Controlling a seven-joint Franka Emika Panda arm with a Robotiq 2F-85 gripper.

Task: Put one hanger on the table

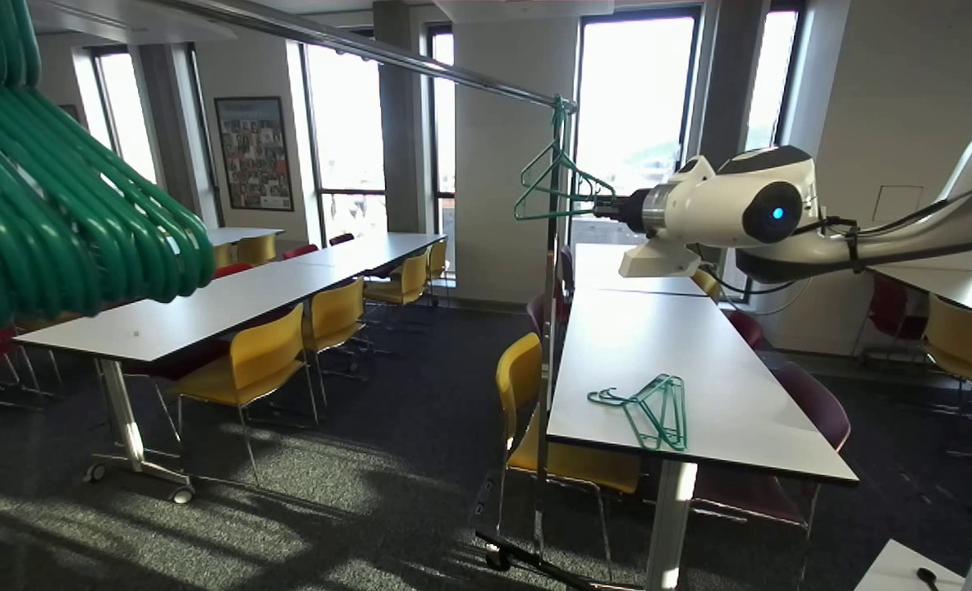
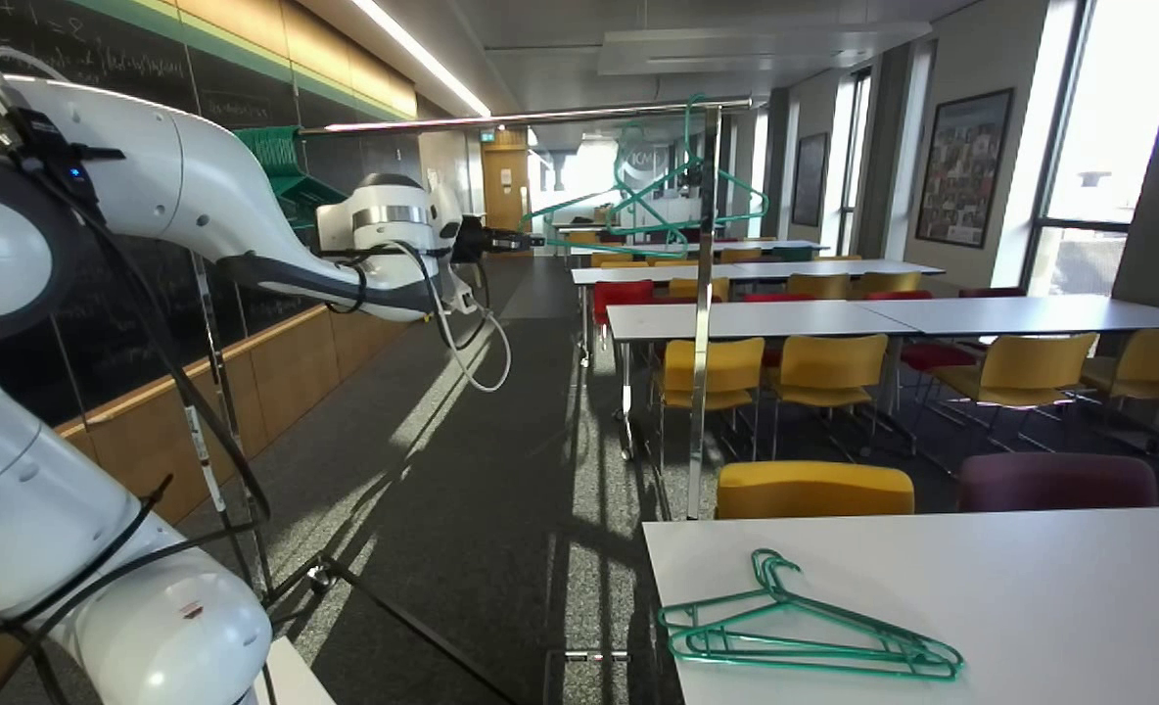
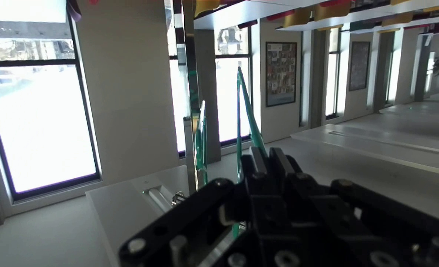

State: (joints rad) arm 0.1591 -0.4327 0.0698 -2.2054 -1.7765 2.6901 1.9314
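Note:
My gripper [image 3: 267, 154] is shut on a teal hanger [image 3: 256, 135]; a thin bar runs in between the fingertips. In both exterior views my gripper [image 1: 597, 207] is up beside the end of the rail, level with the hanger's lower part. Whether the held hanger's hook touches the rail I cannot tell. Close to it, another teal hanger [image 3: 200, 148] hangs at the rail's end by the post. Well below my gripper is the white table [image 1: 642, 328], with at least two overlapping green hangers [image 2: 868, 627] lying flat near its front end.
The metal rail [image 1: 453, 70] crosses overhead, its upright post [image 2: 702, 392] standing right beside the table. A bunch of green hangers [image 1: 67, 205] fills the rail's far part. A yellow chair [image 1: 523, 377] and a purple chair [image 1: 810, 402] flank the table.

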